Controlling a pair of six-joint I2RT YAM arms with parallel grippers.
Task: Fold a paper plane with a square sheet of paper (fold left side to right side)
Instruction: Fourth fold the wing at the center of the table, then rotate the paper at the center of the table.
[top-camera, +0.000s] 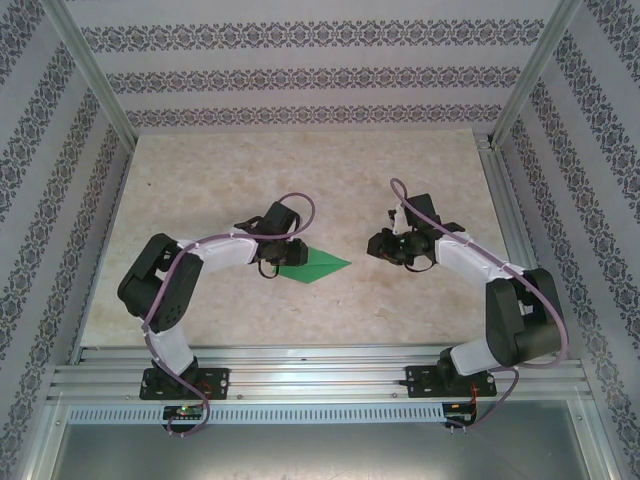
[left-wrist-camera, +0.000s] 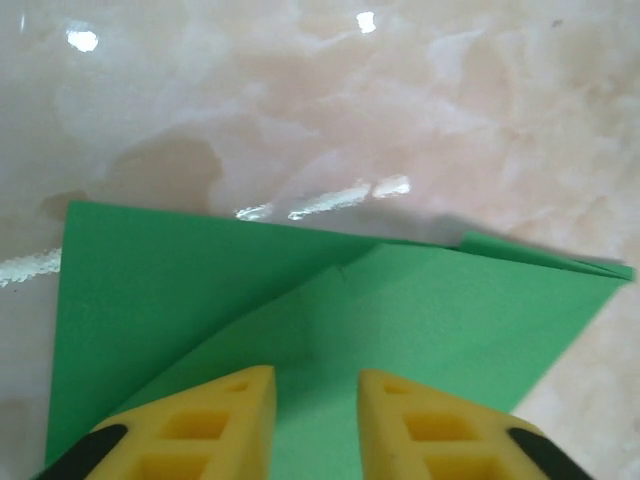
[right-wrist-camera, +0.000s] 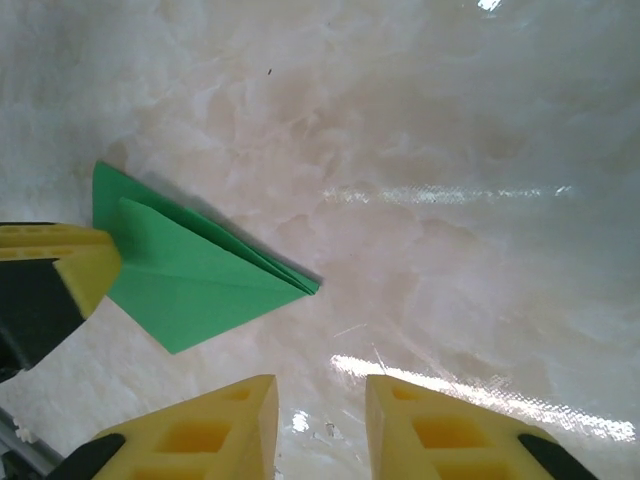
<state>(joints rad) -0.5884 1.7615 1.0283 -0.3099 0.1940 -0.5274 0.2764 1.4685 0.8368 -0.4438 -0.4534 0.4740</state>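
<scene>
1. Marbled surface (top-camera: 300, 170): carries the green paper (top-camera: 318, 265) near its middle, between the two arms.
2. Left arm (top-camera: 210, 255) clearly the nearer, reaching right over the paper's wide end. Right arm (top-camera: 470, 262) stands off to the other side, short of the tip.
3. Paper itself: folded flat into a layered, pointed shape, with the long axis left to right across the surface. Wide end toward the left arm, sharp tip toward the right arm.
4. Left jaws: directly above the wide end, with the paper spreading ahead of and beneath the yellow fingertips (left-wrist-camera: 225, 420) in the left wrist view. Parted by a narrow gap with green showing through, nothing pinched. Contact with the sheet cannot be told.
5. Right jaws: apart from the paper, which lies ahead and to the left of the fingertips (right-wrist-camera: 430, 430) in the right wrist view. Parted and empty, bare surface in the gap.
6. Likely hinge of the next fold: that long axis, with the left jaws already placed at the wide end.
</scene>
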